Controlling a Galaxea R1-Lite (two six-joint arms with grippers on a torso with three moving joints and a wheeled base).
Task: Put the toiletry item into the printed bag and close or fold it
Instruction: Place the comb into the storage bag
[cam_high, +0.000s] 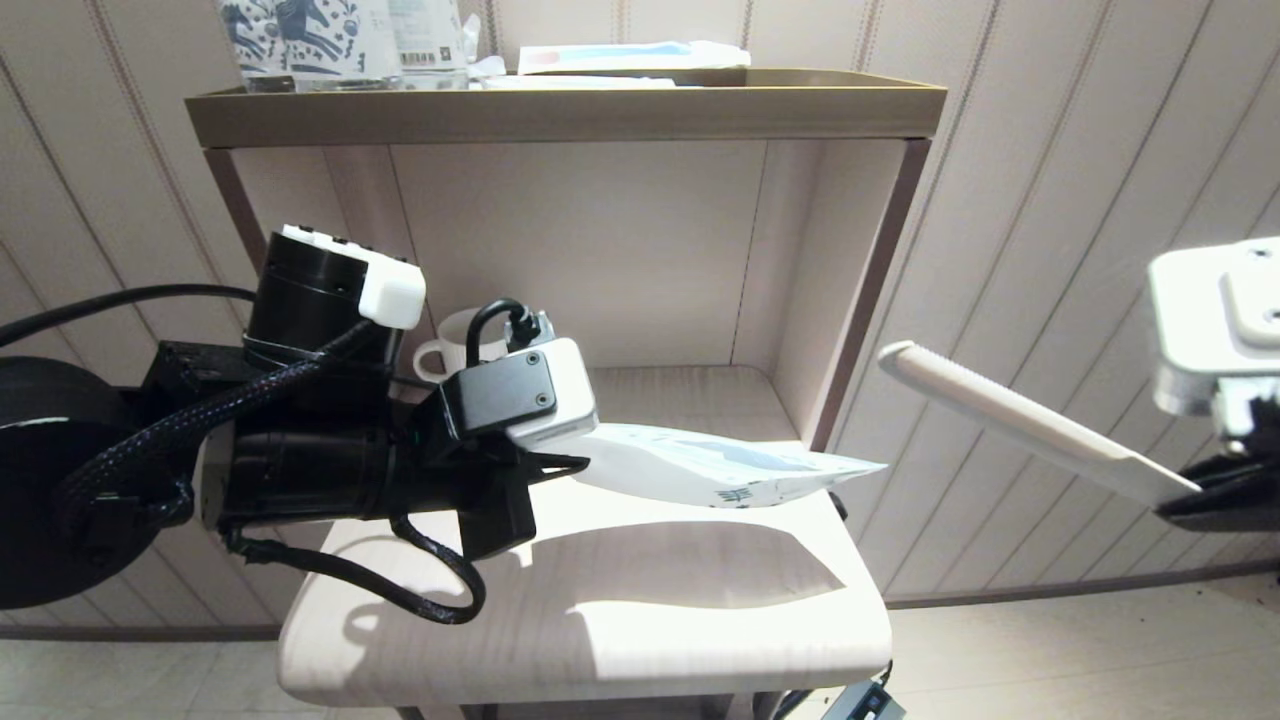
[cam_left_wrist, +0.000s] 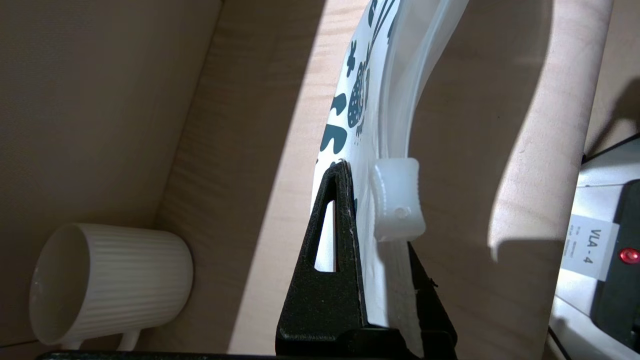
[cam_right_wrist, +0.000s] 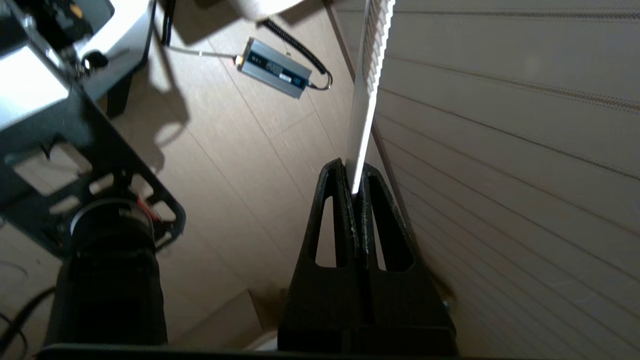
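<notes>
My left gripper (cam_high: 575, 465) is shut on one end of the printed bag (cam_high: 700, 470), which sticks out level to the right above the table. In the left wrist view the bag (cam_left_wrist: 370, 125) shows dark blue prints, and its clear zip slider (cam_left_wrist: 397, 200) sits beside my left gripper (cam_left_wrist: 372, 200). My right gripper (cam_high: 1190, 490) is shut on the toiletry item (cam_high: 1030, 420), a cream-white toothed stick held in the air. Its rounded end points up-left, just above and right of the bag's free tip. In the right wrist view the item (cam_right_wrist: 367, 90) rises edge-on from my right gripper (cam_right_wrist: 355, 167).
A white ribbed mug (cam_high: 455, 345) stands at the back of the light wooden table (cam_high: 600, 620), inside the shelf niche. The niche's side wall (cam_high: 870, 290) lies behind bag and stick. Printed packs (cam_high: 300, 40) sit on the top shelf. A power adapter (cam_right_wrist: 275, 70) lies on the floor.
</notes>
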